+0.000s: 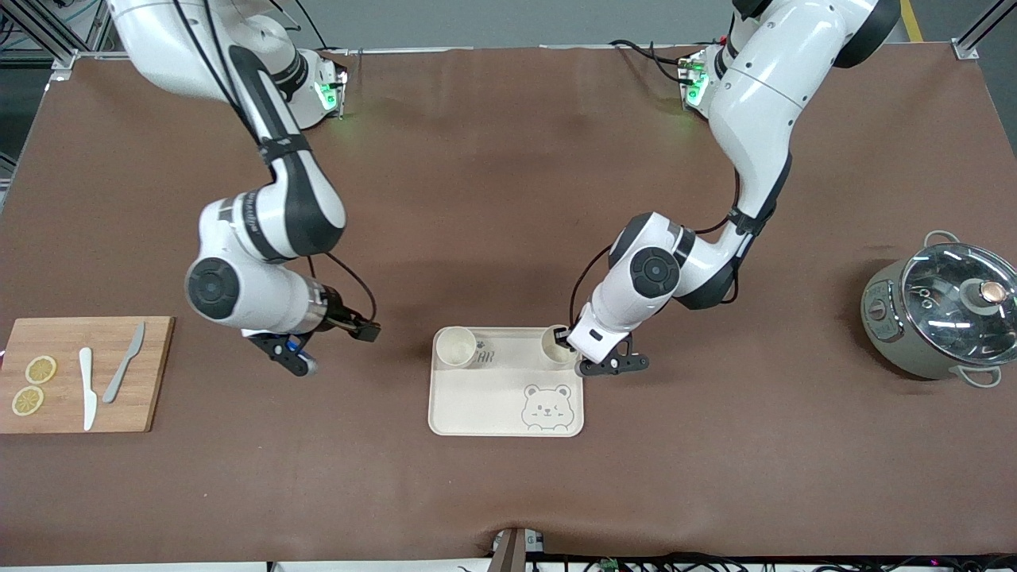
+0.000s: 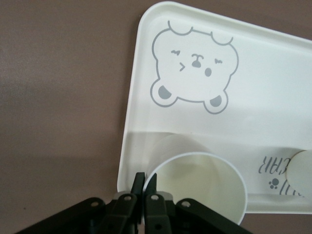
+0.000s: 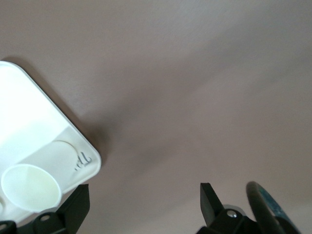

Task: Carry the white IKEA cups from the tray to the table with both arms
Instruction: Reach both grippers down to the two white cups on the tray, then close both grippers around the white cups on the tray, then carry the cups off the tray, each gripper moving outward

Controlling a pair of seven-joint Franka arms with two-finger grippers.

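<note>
Brown matte sheeting covers the whole tabletop (image 1: 508, 199), and low in the middle of the front view sits the cream-white rectangular tray with the grey bear face (image 1: 485, 409). The left claw (image 1: 566, 338) is clenched on the rim wall of the small cream-white tapered cup (image 1: 556, 347) standing in the tray corner toward the left arm's end; in the left wrist view its fingertips (image 2: 151, 183) pinch the thin wall, one inside the mouth and one outside. That cup has not left the tray. A pinch on one side of a light cup can let it tip, so I judge the lift should go straight up and slowly, clear the tray's raised edge, then travel to bare tabletop and set the base flat before letting go.

The right claw (image 1: 298, 357) moves released over bare tabletop between the wooden cutting board with lemon slices and two knives (image 1: 155, 373) and the tray, on its way to its cup. Its cup, the other small cream-white tapered cup (image 1: 456, 346), stands untouched in the tray corner toward the right arm's end
</note>
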